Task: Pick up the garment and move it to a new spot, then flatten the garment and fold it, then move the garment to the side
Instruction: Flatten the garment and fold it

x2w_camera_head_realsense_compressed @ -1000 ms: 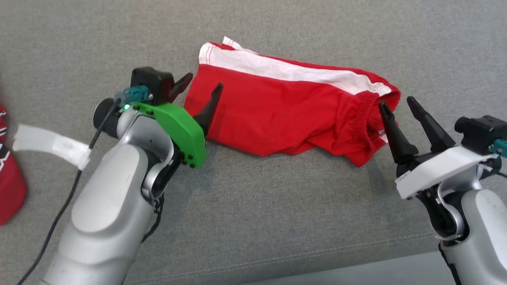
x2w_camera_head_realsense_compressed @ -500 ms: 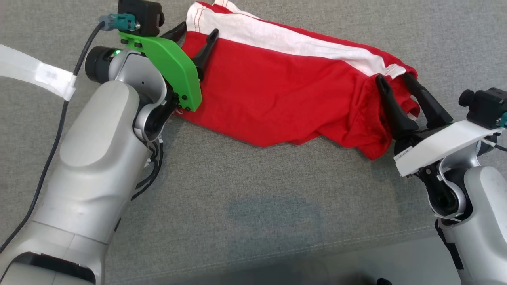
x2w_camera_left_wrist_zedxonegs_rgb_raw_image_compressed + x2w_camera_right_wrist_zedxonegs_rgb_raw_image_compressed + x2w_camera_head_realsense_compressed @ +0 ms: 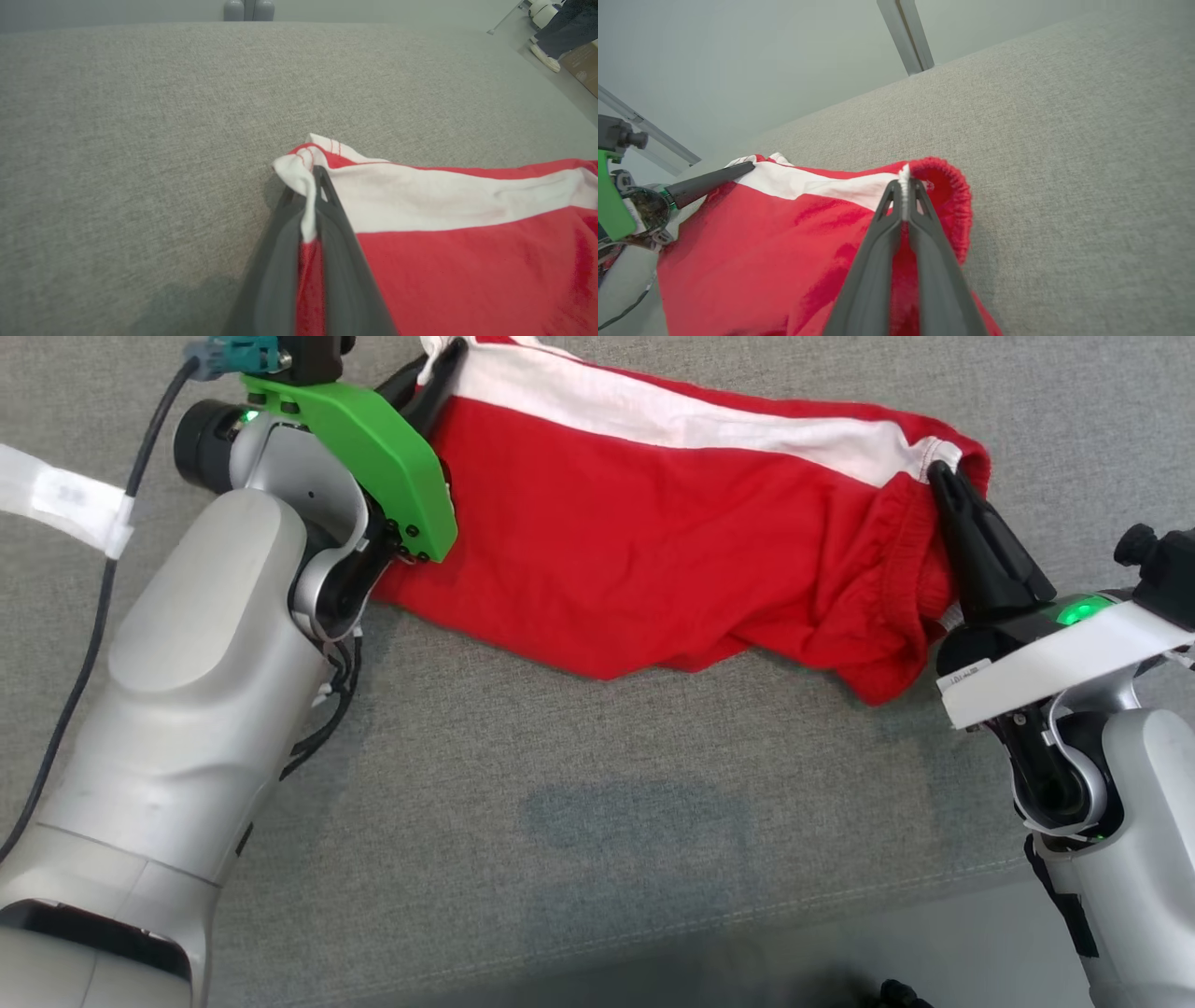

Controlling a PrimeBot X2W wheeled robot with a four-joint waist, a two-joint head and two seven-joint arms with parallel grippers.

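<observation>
Clamped shut on both ends of the red garment [image 3: 653, 551]: left fingers [image 3: 275, 270] on the white-striped hem corner, right fingers [image 3: 873, 261] on the gathered elastic waistband, with the cloth lying stretched between them on the grey upholstered surface [image 3: 607, 784]. Looks light, soft and floppy, likely to sag in the middle once lifted. Best held taut by these far corners, where hem and elastic give thicker purchase.

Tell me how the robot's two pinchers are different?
The left gripper wears a green plate; the right gripper wears a white plate. The left gripper pinches the shorts at a flat corner with the white stripe; the right gripper pinches the crinkly elastic end. Same: both have long dark fingers, and both are shut on the shorts.
</observation>
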